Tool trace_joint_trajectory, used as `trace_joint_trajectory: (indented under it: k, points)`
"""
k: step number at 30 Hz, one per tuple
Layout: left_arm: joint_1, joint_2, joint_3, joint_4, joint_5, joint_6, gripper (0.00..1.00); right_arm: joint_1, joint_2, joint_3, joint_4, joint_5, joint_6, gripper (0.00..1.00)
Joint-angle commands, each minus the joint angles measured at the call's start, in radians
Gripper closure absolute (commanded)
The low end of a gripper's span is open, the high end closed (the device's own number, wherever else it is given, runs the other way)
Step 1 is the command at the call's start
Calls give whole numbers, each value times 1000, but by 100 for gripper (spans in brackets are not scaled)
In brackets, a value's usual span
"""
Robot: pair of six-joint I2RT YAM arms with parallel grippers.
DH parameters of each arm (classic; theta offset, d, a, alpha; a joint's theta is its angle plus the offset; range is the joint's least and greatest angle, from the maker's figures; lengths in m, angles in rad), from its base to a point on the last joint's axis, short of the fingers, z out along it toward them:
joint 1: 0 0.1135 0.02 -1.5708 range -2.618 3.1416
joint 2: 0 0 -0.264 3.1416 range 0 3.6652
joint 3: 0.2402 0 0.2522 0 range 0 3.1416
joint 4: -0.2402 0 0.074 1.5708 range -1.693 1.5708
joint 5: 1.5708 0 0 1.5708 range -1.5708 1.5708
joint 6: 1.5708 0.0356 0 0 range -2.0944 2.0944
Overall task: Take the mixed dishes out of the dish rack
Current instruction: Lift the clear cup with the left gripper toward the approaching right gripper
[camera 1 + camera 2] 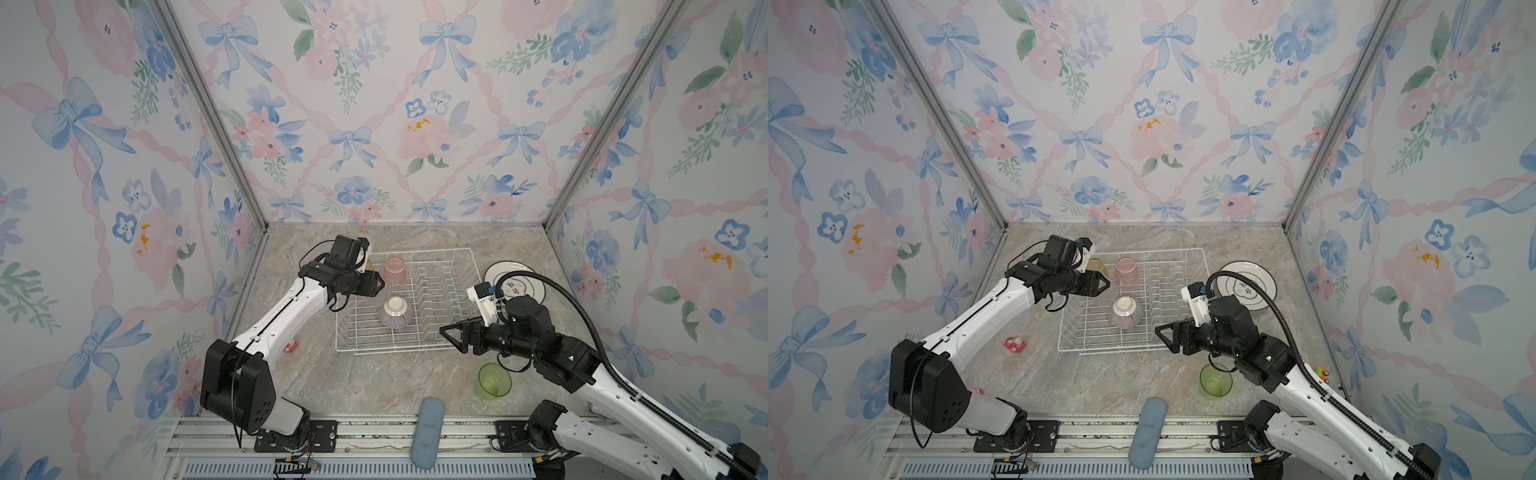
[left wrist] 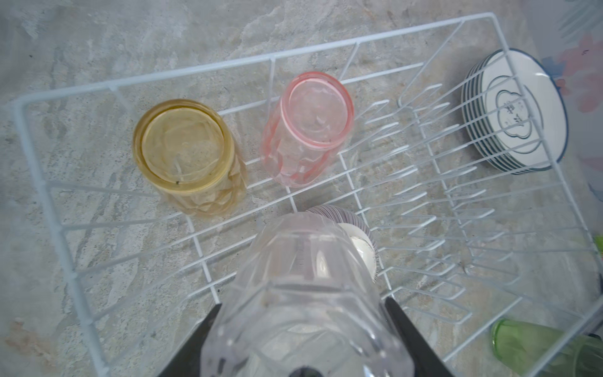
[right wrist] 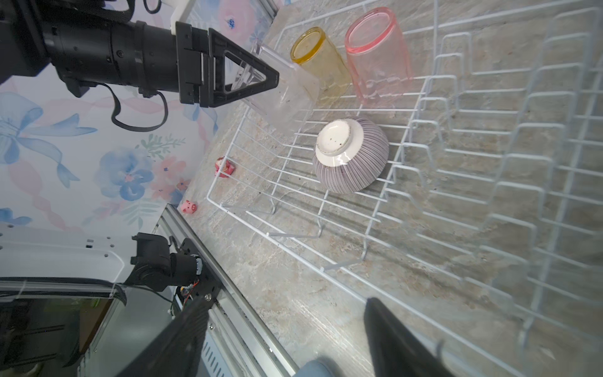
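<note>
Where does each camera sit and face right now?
Top views: high in front, looking down at the dish rack; both arms show.
Left wrist: over the rack, looking down past its fingers clamping the clear tumbler.
Right wrist: beside the rack, facing the left gripper; own fingers show.
Shared: both wrists see the striped bowl.

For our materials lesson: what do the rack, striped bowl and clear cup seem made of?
Rack: likely coated metal wire, thin glossy white rods. Bowl: probably glazed ceramic, opaque, with bright highlights. Clear cup: see-through, faceted; plastic or glass, cannot tell.
</note>
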Motion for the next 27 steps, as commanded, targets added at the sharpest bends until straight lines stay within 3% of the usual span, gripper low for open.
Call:
trace_joint_trajectory:
  k: [1, 12, 19, 27]
  points:
    - [5, -68, 23, 31, 196, 0, 50, -16, 12, -33, 222, -149, 38, 24]
    - [10, -196, -70, 270, 600, -98, 46, -93, 97, -104, 575, -303, 173, 37]
    - [9, -232, -137, 441, 718, -195, 46, -93, 108, -89, 658, -296, 189, 43]
    - [4, -248, -285, 813, 809, -416, 47, -92, 146, -69, 747, -304, 217, 47]
